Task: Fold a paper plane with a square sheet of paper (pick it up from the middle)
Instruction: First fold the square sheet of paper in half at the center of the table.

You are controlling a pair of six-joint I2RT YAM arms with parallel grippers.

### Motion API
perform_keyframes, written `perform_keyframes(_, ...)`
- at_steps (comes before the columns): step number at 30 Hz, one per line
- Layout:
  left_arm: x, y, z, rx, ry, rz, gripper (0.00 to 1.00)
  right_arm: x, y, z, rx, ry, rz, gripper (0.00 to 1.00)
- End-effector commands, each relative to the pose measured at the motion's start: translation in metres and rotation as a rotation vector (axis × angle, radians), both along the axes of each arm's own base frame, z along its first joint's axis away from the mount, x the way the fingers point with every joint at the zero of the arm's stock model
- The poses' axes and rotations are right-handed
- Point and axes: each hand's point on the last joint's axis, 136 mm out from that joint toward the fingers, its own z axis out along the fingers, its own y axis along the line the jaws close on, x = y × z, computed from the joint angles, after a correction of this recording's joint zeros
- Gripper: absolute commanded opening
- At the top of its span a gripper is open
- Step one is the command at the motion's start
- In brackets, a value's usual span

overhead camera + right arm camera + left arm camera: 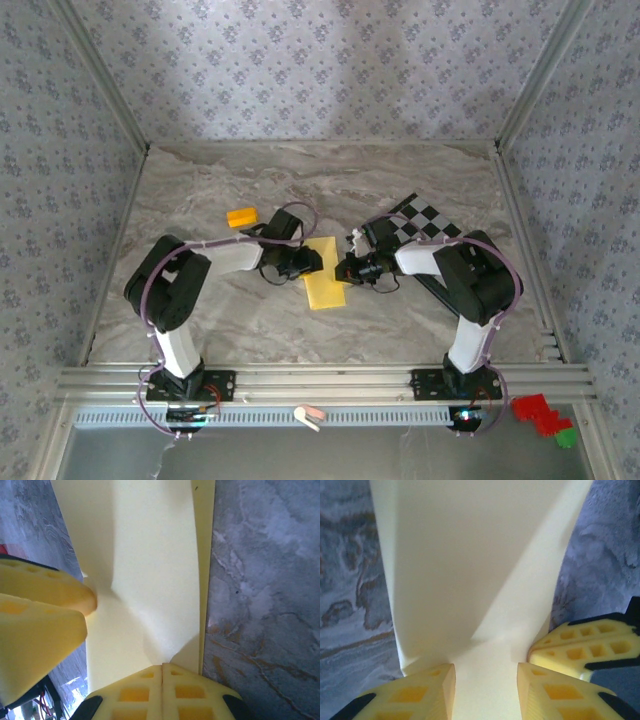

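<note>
Nearest the lens from above: aluminium rail (320, 385) carrying both arm bases. Beyond it, left claw (318, 262) and right claw (346, 270) meeting tip to tip over the square sheet of paper (323, 290) at mid-tabletop (250, 330). Marbled grey surface, floral wallpaper (300, 60) on three sides. Behind the left arm a small orange block (241, 216), behind the right a checkered board (425, 222), both apart from the sheet.

Left wrist: yellow fingers parted, standing partly open, pale-yellow paper showing in the gap, not closed on it. Fingers of the right claw poking in from the right edge, touching the sheet. Paper plain and unmarked, bowed, with a soft diagonal bend across it.

Right wrist: fingers pressed together with no gap, closed on the near edge of the sheet. Fingers of the left claw at the left side, against the paper. Long edge turned up along the right, marble beside it.
</note>
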Motion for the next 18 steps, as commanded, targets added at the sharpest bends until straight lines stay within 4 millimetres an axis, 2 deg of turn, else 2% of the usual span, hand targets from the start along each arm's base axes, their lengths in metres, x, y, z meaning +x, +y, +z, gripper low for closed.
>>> perform_keyframes(1,-0.005,-0.005,0.002,-0.043,0.014,0.009,0.37,-0.032,-0.046,-0.06,-0.264,0.134,-0.057,0.0)
perform_keyframes(7,-0.003,0.016,-0.019,0.04,0.029,0.039,0.37,-0.032,-0.046,-0.06,-0.27,0.134,-0.054,0.0)
perform_keyframes(11,-0.004,0.007,0.001,0.0,-0.008,0.014,0.39,-0.034,-0.048,-0.061,-0.274,0.137,-0.055,0.0)
perform_keyframes(14,-0.013,-0.006,0.016,-0.043,-0.018,-0.016,0.41,-0.034,-0.048,-0.061,-0.274,0.137,-0.055,0.0)
perform_keyframes(18,-0.028,-0.012,0.008,-0.055,0.018,-0.018,0.41,-0.033,-0.048,-0.059,-0.273,0.134,-0.058,0.0)
